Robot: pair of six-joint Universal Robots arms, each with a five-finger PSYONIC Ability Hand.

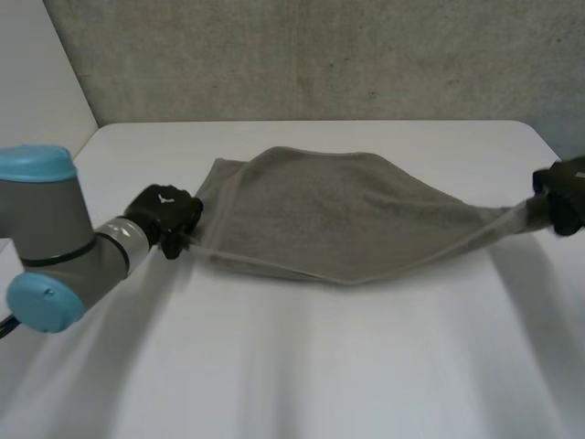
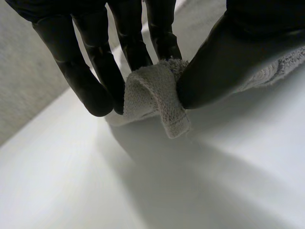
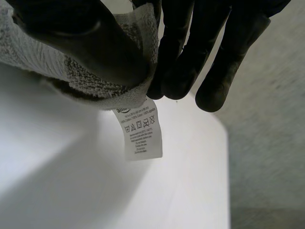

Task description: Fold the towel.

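Now, at nine o'clock on the white table (image 1: pixel 302 366): left hand (image 1: pixel 166 216), thumb and fingers (image 2: pixel 93 88) closed in a pinch on a bunched corner of the grey towel (image 1: pixel 320 215). From there across to three o'clock: near edge lifted and pulled into a shallow sag, far part toward twelve o'clock lying on the table. At three o'clock: right hand (image 1: pixel 565 197), thumb pressing the other corner against the fingers (image 3: pixel 181 57), white care label (image 3: pixel 140 133) hanging just beneath the pinch.
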